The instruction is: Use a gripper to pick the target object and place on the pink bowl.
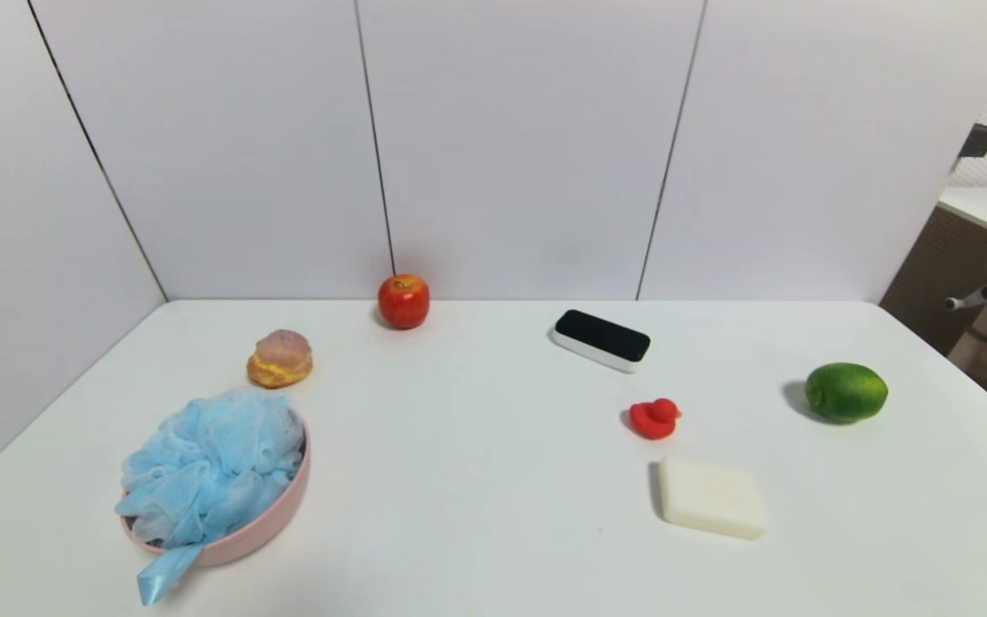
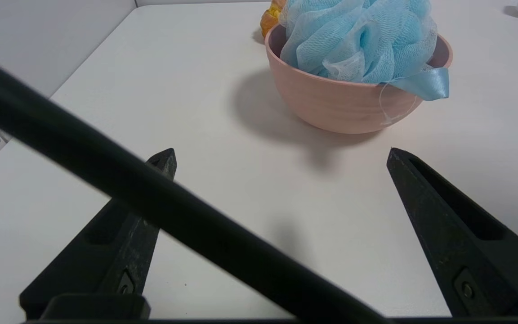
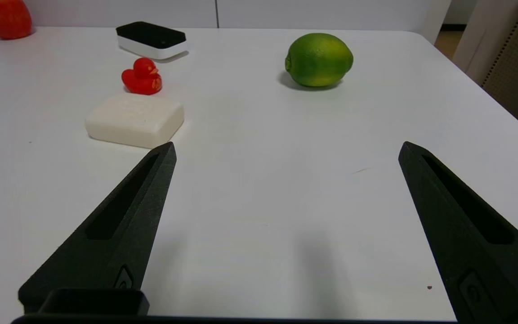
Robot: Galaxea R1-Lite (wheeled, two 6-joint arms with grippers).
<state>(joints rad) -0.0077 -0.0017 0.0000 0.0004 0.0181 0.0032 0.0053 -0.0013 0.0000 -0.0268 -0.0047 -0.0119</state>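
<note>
White table (image 1: 493,514) carries all items; white panel walls behind it. Pink bowl (image 1: 266,523) sits on the robot's left side of the table, near the front edge. Light blue mesh pouf (image 1: 211,467) lies inside the bowl, heaped above the rim, with its blue ribbon loop (image 1: 159,578) draped over the near rim and out above the table. Left gripper (image 2: 281,155) seen only in its own wrist view: fingers spread wide, nothing between them, held above bare table short of the bowl. The bowl and pouf lie ahead of its fingertips, apart from them, no contact; a black cable (image 2: 151,198) crosses that view diagonally. Right gripper (image 3: 286,148) seen likewise in its wrist view: fingers spread wide, empty, over bare table on the robot's right side, well apart from the bowl. White soap bar (image 1: 710,497) lies ahead of the right gripper; green lime (image 1: 846,392) farther out to the right. Black-and-white block (image 1: 601,339) near the back, red apple (image 1: 403,301) against the wall, cream puff (image 1: 280,359) just behind the bowl, small red duck (image 1: 655,418) behind the soap.
</note>
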